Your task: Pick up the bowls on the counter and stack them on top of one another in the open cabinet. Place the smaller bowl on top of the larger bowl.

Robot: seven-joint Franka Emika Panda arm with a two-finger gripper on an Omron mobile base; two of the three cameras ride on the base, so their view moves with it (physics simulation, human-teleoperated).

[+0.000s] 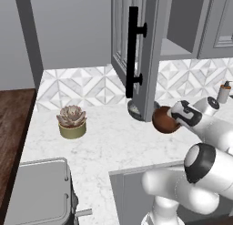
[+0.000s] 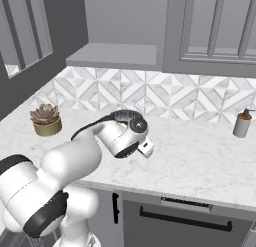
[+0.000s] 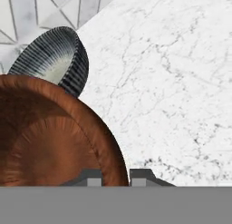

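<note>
My gripper (image 3: pixel 115 177) pinches the rim of the brown bowl (image 3: pixel 50 137) at the lower left of the hand view, the grey bowl (image 3: pixel 56 60) sits behind it on the counter (image 3: pixel 172 91), and the cabinet (image 1: pixel 182 42) holds neither, so both placements remain.

No text, label or number can be read anywhere.

Glossy reddish-brown bowl (image 3: pixel 50 137), ribbed grey bowl (image 3: pixel 56 60), marble counter (image 3: pixel 172 82)
</note>
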